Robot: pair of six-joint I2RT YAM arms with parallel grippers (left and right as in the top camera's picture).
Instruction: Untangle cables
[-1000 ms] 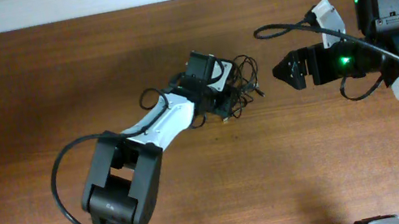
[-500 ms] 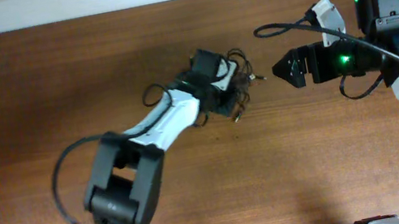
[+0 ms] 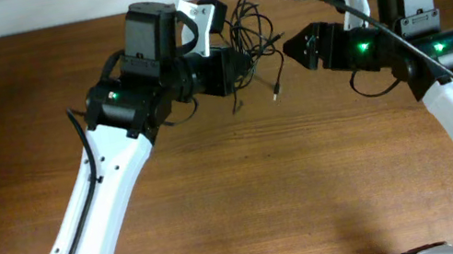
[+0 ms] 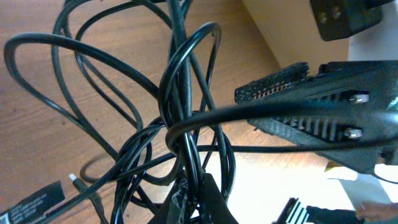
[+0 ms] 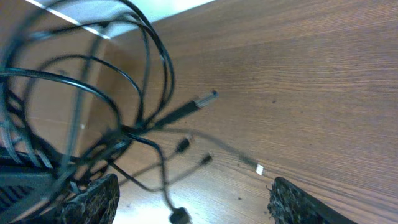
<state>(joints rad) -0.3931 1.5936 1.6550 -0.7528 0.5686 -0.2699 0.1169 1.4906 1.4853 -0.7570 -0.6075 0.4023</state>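
Observation:
The cables (image 3: 252, 34) are a tangled bundle of thin black cords held up above the wooden table near its far edge, with plug ends dangling. My left gripper (image 3: 238, 61) is shut on the bundle; in the left wrist view the strands (image 4: 180, 124) rise from its jaws (image 4: 202, 199). My right gripper (image 3: 292, 47) is open, its tips just right of the bundle. In the right wrist view the cables (image 5: 134, 130) hang between and ahead of its open fingers (image 5: 193, 202), with plugs (image 5: 205, 98) pointing right.
The wooden table (image 3: 248, 198) spans the view. A white wall edge (image 3: 47, 9) runs along the far side. Thick black arm cables loop by the right arm (image 3: 322, 31) and left arm (image 3: 81, 152).
My left arm has lifted the bundle off the table and carried it toward the far edge. My right gripper has moved left and closer to the bundle.

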